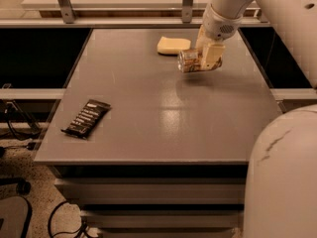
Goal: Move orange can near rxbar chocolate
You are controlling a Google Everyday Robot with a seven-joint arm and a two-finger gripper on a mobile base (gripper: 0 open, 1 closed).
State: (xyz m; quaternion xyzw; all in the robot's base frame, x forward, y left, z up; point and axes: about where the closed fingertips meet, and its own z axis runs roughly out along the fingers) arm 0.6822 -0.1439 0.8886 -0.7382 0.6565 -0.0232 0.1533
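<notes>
The orange can (187,61) lies on its side in my gripper (204,59), its silver end facing left. The gripper is shut on it and holds it just above the far right part of the grey table (163,113), with a faint shadow on the surface below. The rxbar chocolate (86,118), a flat dark wrapper with white text, lies near the table's front left edge, far from the can. The can's body is only partly hidden by the fingers.
A pale yellow sponge (173,45) lies just left of and behind the can. My white arm (277,29) reaches in from the right, and its large base (282,177) fills the lower right. Dark gaps flank the table on both sides.
</notes>
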